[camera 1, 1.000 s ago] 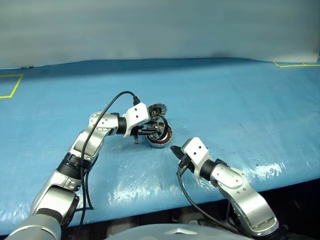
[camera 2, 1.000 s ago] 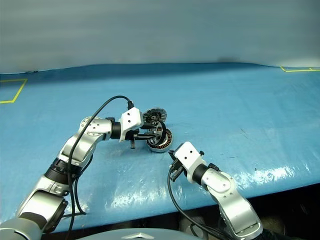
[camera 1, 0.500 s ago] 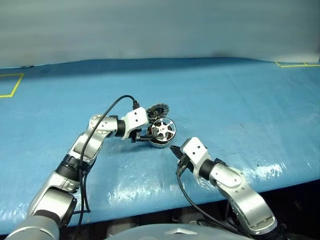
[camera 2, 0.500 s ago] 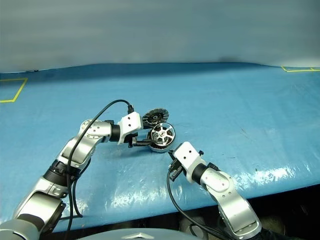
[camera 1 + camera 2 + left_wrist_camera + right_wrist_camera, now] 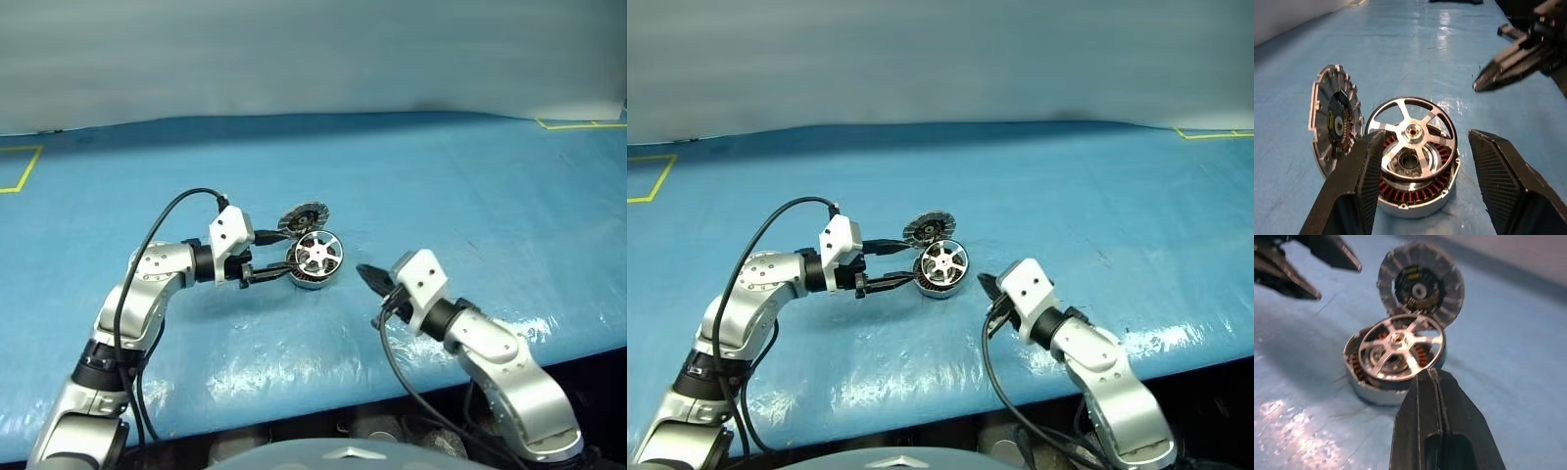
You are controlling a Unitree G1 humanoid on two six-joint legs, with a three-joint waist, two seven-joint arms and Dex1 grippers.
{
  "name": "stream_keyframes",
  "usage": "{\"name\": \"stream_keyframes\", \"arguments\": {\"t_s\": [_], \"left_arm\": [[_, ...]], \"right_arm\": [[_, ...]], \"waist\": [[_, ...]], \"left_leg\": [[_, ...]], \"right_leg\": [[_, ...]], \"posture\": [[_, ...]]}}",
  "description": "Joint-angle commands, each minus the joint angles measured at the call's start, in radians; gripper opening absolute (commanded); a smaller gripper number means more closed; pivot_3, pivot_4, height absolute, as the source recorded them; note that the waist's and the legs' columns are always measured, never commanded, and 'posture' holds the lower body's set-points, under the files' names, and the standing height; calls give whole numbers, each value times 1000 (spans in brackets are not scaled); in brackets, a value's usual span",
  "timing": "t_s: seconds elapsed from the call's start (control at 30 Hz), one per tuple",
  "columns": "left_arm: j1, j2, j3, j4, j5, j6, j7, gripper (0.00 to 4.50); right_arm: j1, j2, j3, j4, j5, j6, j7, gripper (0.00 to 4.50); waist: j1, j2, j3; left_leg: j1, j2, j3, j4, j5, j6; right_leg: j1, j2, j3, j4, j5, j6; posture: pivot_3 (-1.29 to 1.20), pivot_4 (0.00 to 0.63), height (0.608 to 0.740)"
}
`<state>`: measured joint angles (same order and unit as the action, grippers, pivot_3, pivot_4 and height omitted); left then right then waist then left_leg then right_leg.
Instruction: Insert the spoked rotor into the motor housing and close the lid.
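The left claw [image 5: 266, 273] stands wide and empty just beside the motor housing [image 5: 313, 279], one finger on each side of it without touching, as its wrist view makes plain. The right claw [image 5: 367, 276] is pressed shut on nothing and hangs near the housing's other side, its tips aimed toward it.

The spoked rotor [image 5: 1411, 133] lies on top of the housing on the blue tabletop [image 5: 470, 196], the copper windings visible through its gaps; it looks tilted and not fully seated (a judgement from the wrist views). The lid [image 5: 302, 217] leans on edge against the housing's far side, toothed face toward the robot.

All three parts look like rigid metal, fairly dense for their size, with smooth rims that could slip in a light pinch. The lid is probably best taken across its thin edge; the rotor would take a push on its hub or rim.

The head views give the layout and both arms, but the rotor is small there. The left wrist view shows the clearance at each finger [image 5: 1359, 171]; the right wrist view shows the lid touching the housing rim.
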<state>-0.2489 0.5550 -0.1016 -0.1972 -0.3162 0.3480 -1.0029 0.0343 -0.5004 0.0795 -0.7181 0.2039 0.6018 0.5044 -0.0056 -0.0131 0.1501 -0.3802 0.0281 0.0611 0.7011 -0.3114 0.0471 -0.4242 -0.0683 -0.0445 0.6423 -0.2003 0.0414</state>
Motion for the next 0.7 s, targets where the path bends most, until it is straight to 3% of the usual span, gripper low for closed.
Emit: {"name": "stream_keyframes", "arguments": {"t_s": [0.03,0.23,0.43,0.7], "left_arm": [[44,10,4,-29,10,-51,9,2930],[109,-3,-19,-38,43,-79,48,2930],[159,-11,-11,-68,40,-71,96,2930],[193,-33,-12,-89,13,-55,133,2930]], "right_arm": [[-110,-73,64,31,-35,-10,68,597],[-315,-209,273,185,-193,-79,206,2582],[-513,-184,354,292,-227,-92,318,2582],[-676,-73,343,346,-162,279,337,2582]], "waist": [[-3,0,0],[-2,0,0],[-5,0,1],[-1,0,1]], "left_leg": [[1,0,0,0,0,0],[0,-1,0,-1,0,0],[-1,0,1,-1,0,0],[-2,1,0,-1,0,-1]], "right_leg": [[0,0,0,0,0,0],[-1,1,0,0,0,-4],[-2,1,0,0,1,-2],[-2,0,-1,0,2,-2]], "posture": [[0,150,740],[0,150,740],[0,150,740],[0,150,740]]}}
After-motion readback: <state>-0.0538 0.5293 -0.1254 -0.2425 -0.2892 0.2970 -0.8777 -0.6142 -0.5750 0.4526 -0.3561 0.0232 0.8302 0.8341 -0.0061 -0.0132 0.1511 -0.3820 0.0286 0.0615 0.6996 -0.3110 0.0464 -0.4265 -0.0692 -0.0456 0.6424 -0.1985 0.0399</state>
